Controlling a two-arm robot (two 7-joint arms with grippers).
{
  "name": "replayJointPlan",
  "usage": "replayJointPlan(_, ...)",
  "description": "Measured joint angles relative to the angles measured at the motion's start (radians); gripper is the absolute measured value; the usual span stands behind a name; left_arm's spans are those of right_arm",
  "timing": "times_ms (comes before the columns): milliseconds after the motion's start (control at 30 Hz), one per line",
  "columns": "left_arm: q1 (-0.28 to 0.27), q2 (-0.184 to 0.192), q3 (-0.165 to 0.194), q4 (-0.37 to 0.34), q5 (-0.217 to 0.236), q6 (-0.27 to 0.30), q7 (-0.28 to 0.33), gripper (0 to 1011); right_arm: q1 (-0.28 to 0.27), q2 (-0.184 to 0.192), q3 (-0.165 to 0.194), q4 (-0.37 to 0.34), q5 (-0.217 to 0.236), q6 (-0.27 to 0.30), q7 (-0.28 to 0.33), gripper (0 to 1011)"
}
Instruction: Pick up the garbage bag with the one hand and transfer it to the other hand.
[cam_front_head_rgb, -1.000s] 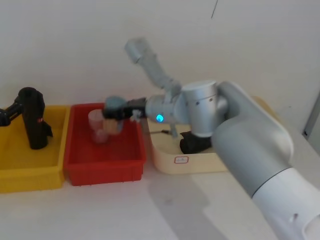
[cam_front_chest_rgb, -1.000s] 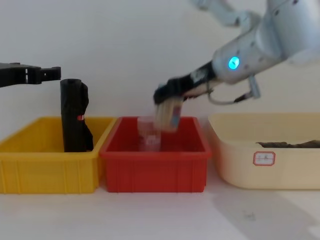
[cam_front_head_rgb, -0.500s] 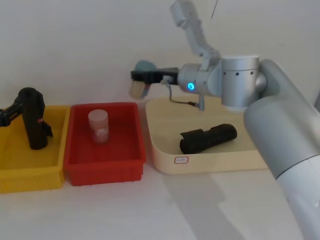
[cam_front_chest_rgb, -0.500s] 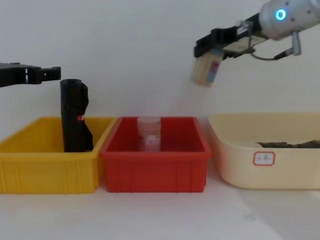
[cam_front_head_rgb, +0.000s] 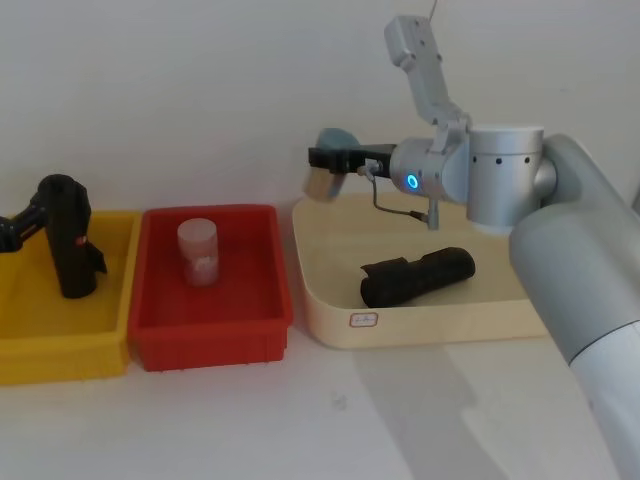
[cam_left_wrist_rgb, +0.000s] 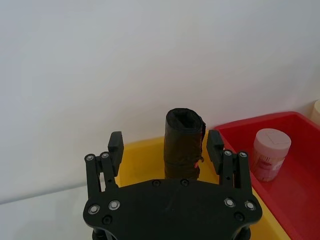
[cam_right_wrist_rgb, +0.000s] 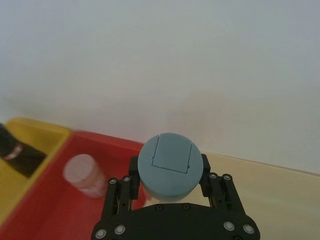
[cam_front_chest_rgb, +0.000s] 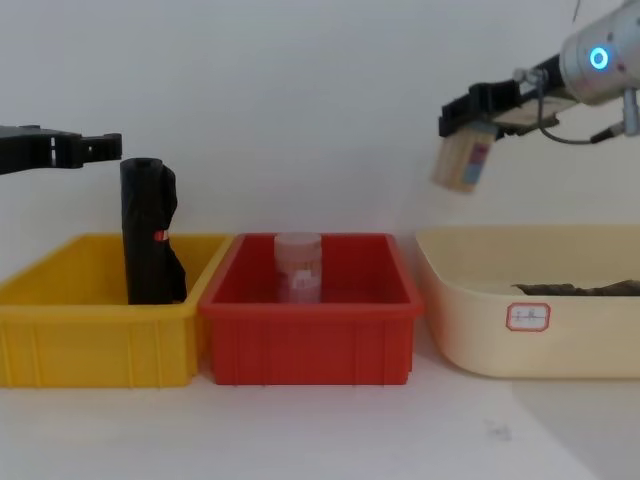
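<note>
Silver right arm, blue ring light

Black garbage bag — yellow bin

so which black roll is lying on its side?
The black roll in the cream tray, right of the red bin. The other roll stands upright in the yellow bin.

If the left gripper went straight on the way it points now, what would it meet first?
Most likely the upright black roll standing in the yellow bin. In the left wrist view it sits centred between the open fingers of the left gripper, just ahead. How far ahead is hard to judge.
</note>
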Motion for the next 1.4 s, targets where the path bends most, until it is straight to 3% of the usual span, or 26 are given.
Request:
replayJointPlan(233, 0.000, 0.000, 0.000, 0.000, 0.000, 0.000, 0.000, 1000, -0.005, 0.005, 0.004, 0.038, -0.022, -0.036, -0.024, 710)
replayJointPlan(567, 0.000, 0.000, 0.000, 0.000, 0.000, 0.000, 0.000, 1000, -0.009, 0.009, 0.008, 0.067, -0.039, -0.063, -0.041, 990)
replayJointPlan(833, 0.000, 0.000, 0.000, 0.000, -0.001, 0.000, -0.006, 1000, -0.015, 0.012, 0.010, 0.071, -0.045, -0.071, -0.045, 1001)
replayJointPlan(1133, -0.008, 0.003, 0.001, 0.006, -0.022, -0.013, -0.075, 1000, -0.072, 0.050, 0.009, -0.013, -0.036, -0.061, 0.013, 1001)
replayJointPlan(1400, -0.014, 0.009, 0.002, 0.011, -0.053, -0.028, -0.165, 1000, -0.157, 0.116, 0.003, -0.137, -0.009, -0.042, 0.101, 1001)
